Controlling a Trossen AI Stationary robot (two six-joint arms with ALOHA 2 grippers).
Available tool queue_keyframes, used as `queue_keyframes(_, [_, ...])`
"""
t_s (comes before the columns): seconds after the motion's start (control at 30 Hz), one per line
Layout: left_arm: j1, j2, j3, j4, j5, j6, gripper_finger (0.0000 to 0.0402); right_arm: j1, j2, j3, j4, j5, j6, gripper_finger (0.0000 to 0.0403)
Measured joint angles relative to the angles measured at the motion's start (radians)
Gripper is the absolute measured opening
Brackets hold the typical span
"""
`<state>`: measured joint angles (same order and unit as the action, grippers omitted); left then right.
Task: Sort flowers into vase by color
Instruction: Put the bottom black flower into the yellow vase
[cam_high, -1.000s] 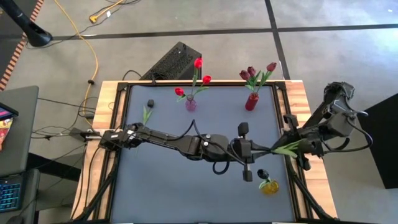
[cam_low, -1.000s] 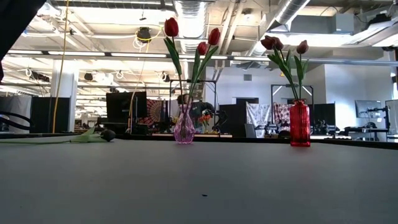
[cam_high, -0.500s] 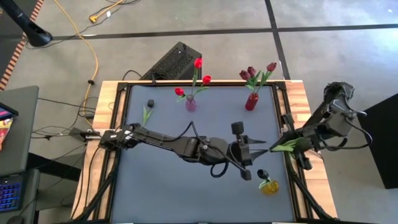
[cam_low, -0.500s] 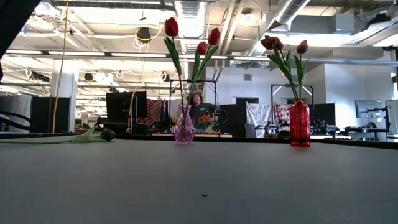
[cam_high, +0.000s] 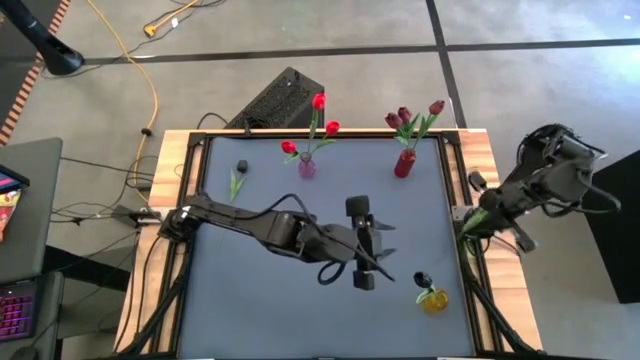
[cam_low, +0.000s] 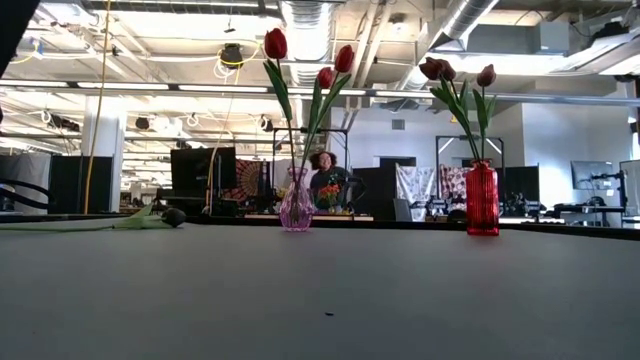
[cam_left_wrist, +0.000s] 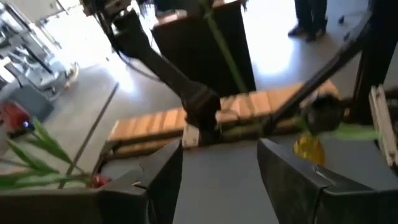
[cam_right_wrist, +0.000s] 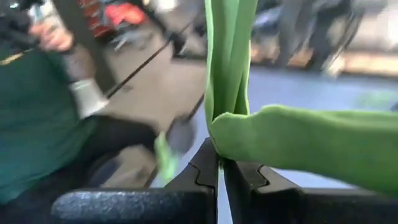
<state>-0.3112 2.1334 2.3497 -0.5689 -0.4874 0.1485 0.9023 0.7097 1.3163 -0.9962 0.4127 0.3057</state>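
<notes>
My right gripper (cam_high: 483, 218) hangs over the table's right edge, shut on a flower's green stem (cam_right_wrist: 227, 56). A broad leaf (cam_right_wrist: 311, 143) spreads beside the fingers, and the head is out of view. My left gripper (cam_high: 378, 247) is open over the middle of the table, holding nothing. A pink vase (cam_high: 307, 166) with red flowers and a red vase (cam_high: 404, 163) with maroon flowers stand at the far edge. A yellow vase (cam_high: 433, 299) with one black flower stands near right. Another black-headed flower (cam_high: 237, 181) lies flat at the far left. My right gripper pinches the flower's green stem (cam_right_wrist: 217, 127) between its two fingers, where the leaf branches off. The stem runs on past the fingertips, roughly along the fingers. The flower is lifted clear of the table.
The table's wooden frame (cam_high: 478, 160) borders the grey mat. A black box (cam_high: 278, 100) sits on the floor behind the table, with cables to the left. In the low view a person (cam_low: 325, 180) stands in the room beyond the pink vase (cam_low: 296, 205).
My left gripper has opened, let go of the flower stem and drawn back toward the table's left. My right gripper, shut on the stem, has pulled toward the right edge and rolled. The flower has gone with it, clear of the table.
</notes>
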Motion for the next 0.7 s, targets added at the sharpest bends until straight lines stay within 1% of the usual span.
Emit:
queue_keyframes(0.1, [-0.011, 0.003, -0.001, -0.035, -0.017, -0.003, 0.0190, 0.000, 0.005, -0.001, -0.108, -0.085, 0.150, 0.0039])
queue_keyframes(0.2, [-0.018, 0.003, -0.001, -0.041, -0.045, 0.022, 0.0178, 0.000, 0.020, -0.001, -0.170, -0.152, 0.262, 0.0039])
queue_keyframes(0.33, [-0.026, 0.003, -0.001, -0.069, -0.052, 0.042, 0.0157, 0.006, 0.053, -0.001, -0.145, -0.246, 0.317, 0.0039])
queue_keyframes(0.4, [-0.032, 0.003, -0.001, -0.109, -0.055, 0.040, 0.0142, 0.037, 0.076, -0.002, -0.108, -0.276, 0.337, 0.0039])
queue_keyframes(0.47, [-0.041, 0.003, -0.001, -0.154, -0.082, 0.025, 0.0125, 0.087, 0.098, -0.015, -0.074, -0.275, 0.348, 0.0039])
queue_keyframes(0.53, [-0.050, -0.001, -0.001, -0.189, -0.110, 0.014, 0.0107, 0.150, 0.120, -0.033, -0.053, -0.239, 0.344, 0.0039])
queue_keyframes(0.6, [-0.053, -0.005, -0.001, -0.183, -0.113, 0.017, 0.0088, 0.222, 0.147, -0.045, -0.059, -0.171, 0.341, 0.0039])
queue_keyframes(0.7, [-0.056, -0.010, -0.001, -0.176, -0.100, 0.042, 0.0062, 0.334, 0.168, -0.063, -0.053, -0.029, 0.343, 0.0039])
